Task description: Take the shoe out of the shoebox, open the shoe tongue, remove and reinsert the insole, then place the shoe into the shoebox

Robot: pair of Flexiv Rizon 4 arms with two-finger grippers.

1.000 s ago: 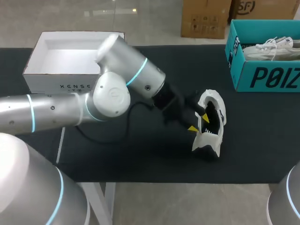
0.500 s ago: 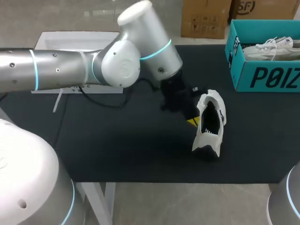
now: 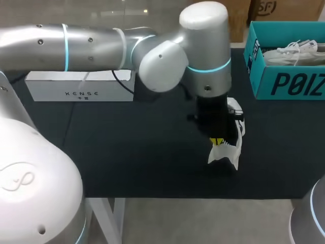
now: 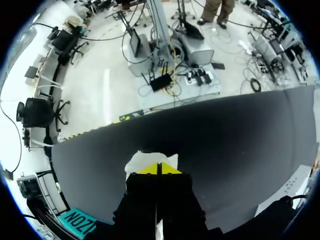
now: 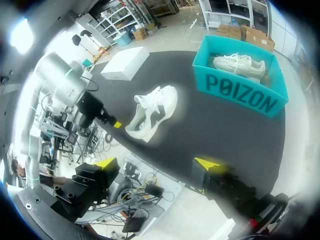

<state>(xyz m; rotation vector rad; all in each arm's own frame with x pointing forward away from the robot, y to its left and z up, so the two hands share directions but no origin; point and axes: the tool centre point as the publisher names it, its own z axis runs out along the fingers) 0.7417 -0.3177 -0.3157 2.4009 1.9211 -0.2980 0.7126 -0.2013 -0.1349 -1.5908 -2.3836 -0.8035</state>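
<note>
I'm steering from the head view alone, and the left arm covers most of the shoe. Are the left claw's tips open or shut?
Observer: Shut. In the left wrist view the left claw's yellow tips meet, with a white part of the shoe just ahead of them.
Operator: Where on the shoe is it?
Observer: The right wrist view shows the whole shoe, with that claw at one end of it.
Operator: And the right claw?
Observer: The right claw is open, tips wide apart, holding nothing.

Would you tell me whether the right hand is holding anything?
No, the right hand stands open over the table edge with nothing in it.
</note>
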